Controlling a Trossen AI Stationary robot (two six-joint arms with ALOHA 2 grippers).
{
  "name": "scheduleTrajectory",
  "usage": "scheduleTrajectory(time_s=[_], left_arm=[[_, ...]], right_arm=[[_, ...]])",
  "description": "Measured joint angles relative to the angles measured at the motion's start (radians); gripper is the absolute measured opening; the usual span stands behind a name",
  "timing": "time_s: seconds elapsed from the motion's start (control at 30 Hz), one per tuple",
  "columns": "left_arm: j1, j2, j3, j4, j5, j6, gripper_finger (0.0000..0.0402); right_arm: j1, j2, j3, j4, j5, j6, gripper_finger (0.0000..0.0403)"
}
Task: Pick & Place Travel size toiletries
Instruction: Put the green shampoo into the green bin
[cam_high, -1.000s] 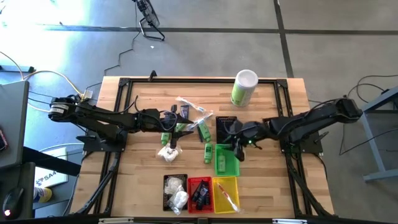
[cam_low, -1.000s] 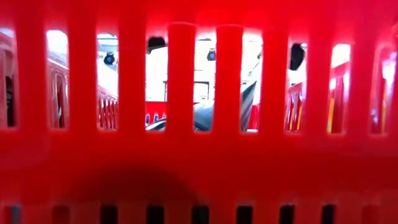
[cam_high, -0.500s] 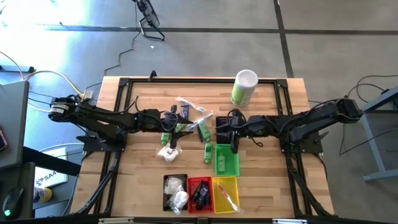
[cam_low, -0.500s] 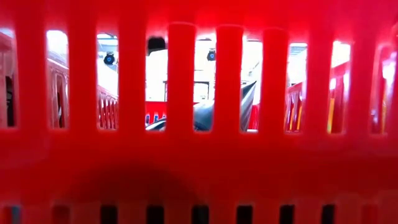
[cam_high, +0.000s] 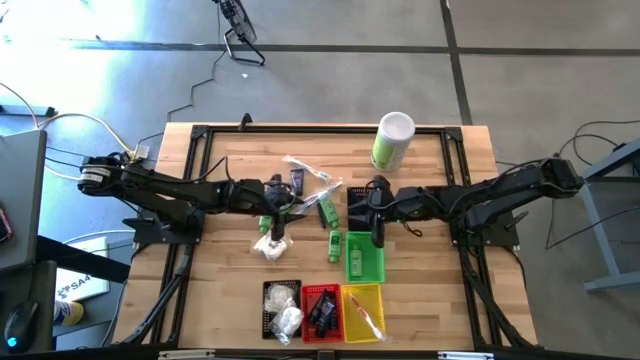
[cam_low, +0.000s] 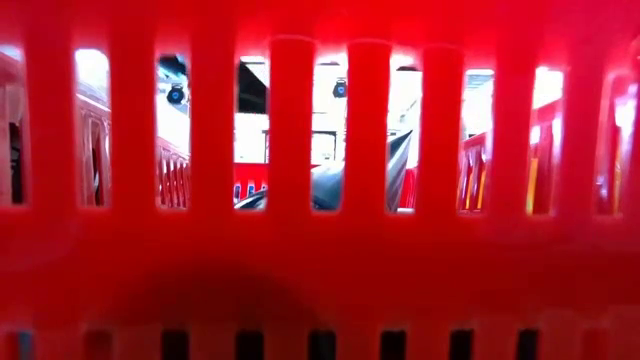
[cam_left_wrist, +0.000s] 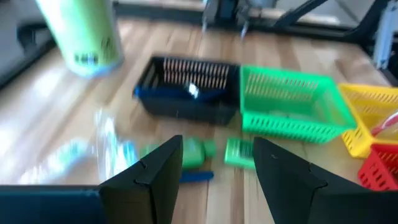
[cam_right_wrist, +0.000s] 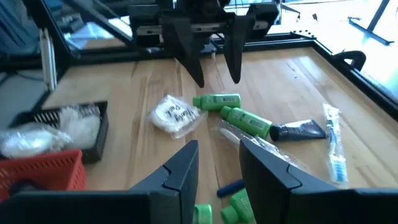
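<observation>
Two grippers over mid-table, left gripper (cam_high: 277, 212) jaws apart and empty above green bottles (cam_right_wrist: 239, 115), right gripper (cam_high: 377, 230) narrowly parted, empty, by green basket (cam_high: 364, 255), white pouch (cam_right_wrist: 176, 116) beside the bottles.

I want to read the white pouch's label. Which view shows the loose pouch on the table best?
The right wrist view: the pouch lies unobstructed, its print facing up. The high view shows it only small, below the left gripper. The low and left wrist views miss it.
</observation>
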Motion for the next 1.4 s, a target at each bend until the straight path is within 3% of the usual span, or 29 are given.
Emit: scheduleTrajectory(time_s=[0.23,0.6,0.9,1.4], left_arm=[[0.0,0.0,0.0,-0.207,-0.035,-0.189,0.0189],[0.001,0.0,0.0,-0.484,-0.227,-0.515,0.0189],[0.0,0.0,0.0,-0.74,-0.219,-0.9,0.0189],[0.0,0.0,0.0,-0.755,-0.218,-0.941,0.0189]], right_arm=[[0.0,0.0,0.0,-0.028,0.0,-0.044,0.0109],[0.0,0.0,0.0,-0.028,0.0,-0.044,0.0109],[0.0,0.0,0.0,-0.027,0.005,-0.044,0.0109],[0.0,0.0,0.0,-0.028,0.006,-0.041,0.0109]])
